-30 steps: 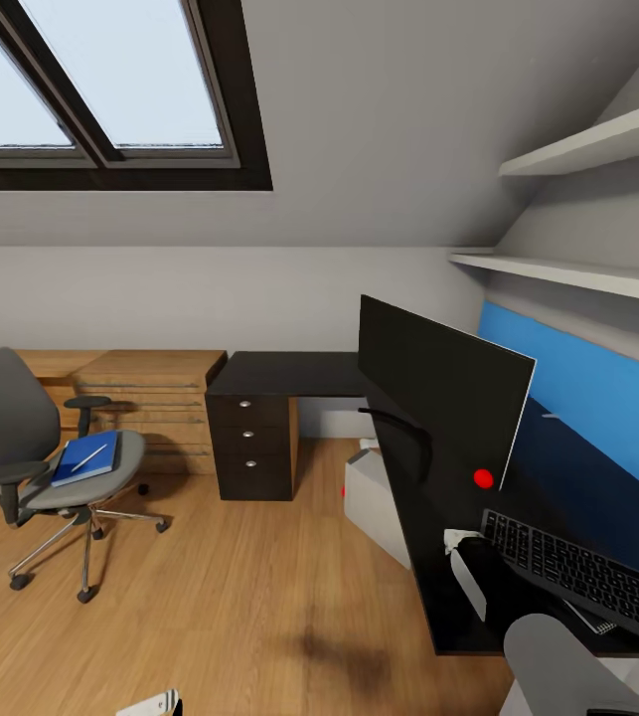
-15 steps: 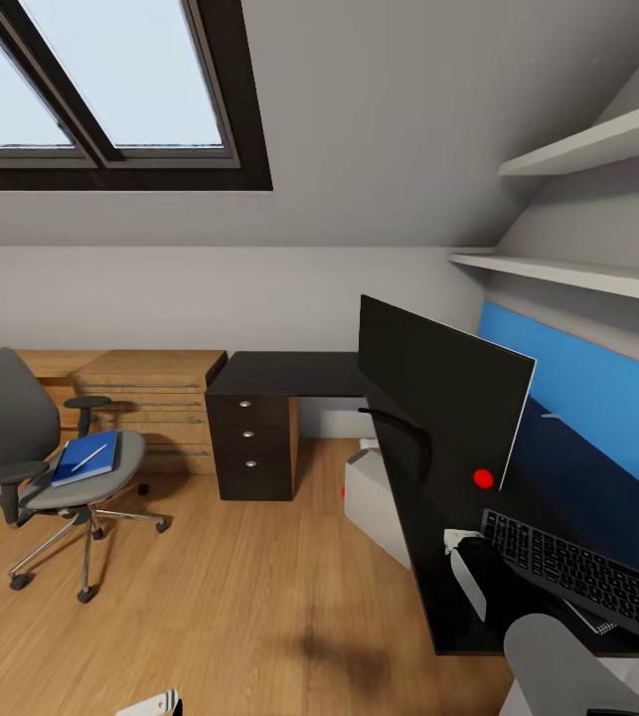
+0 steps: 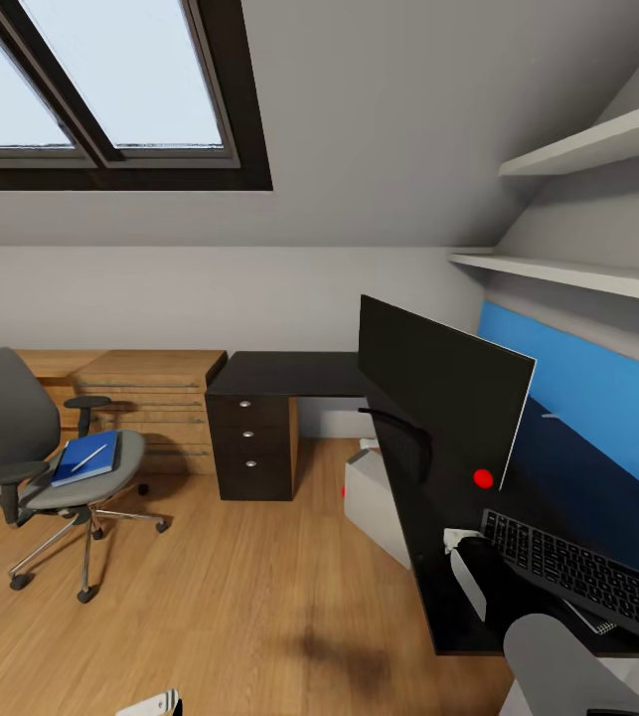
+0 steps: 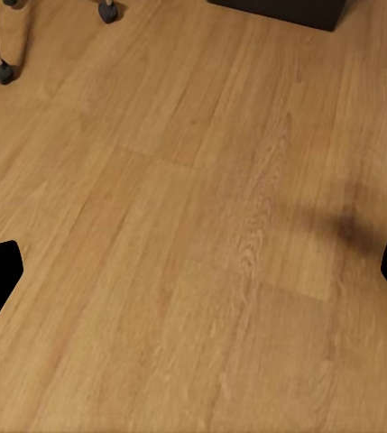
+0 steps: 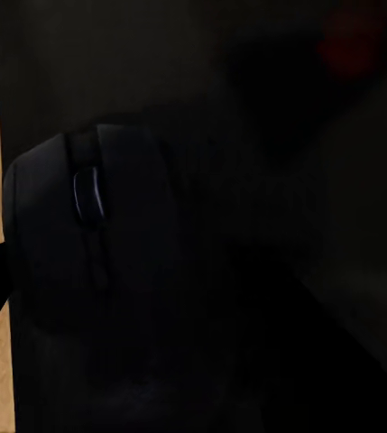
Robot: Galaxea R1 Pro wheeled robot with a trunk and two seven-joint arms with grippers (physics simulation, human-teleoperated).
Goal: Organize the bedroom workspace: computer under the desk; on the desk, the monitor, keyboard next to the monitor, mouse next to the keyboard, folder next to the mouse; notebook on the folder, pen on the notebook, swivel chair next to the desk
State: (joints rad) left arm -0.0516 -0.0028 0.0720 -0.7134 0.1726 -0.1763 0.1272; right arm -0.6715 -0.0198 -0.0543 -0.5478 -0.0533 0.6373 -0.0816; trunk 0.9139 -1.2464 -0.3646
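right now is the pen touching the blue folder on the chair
Touching: in the head view the pen lies flat on the folder, no gap, on the swivel chair seat.

Light source: daylight is admitted through the skylight (image 3: 90, 89).
Floor (image 3: 239, 617): a soft shadow blotch is cast.
Right wrist view: almost everything is rendered dark.

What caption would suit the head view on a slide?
Attic bedroom: blue folder on grey swivel chair; wide black monitor and keyboard on glossy black desk.
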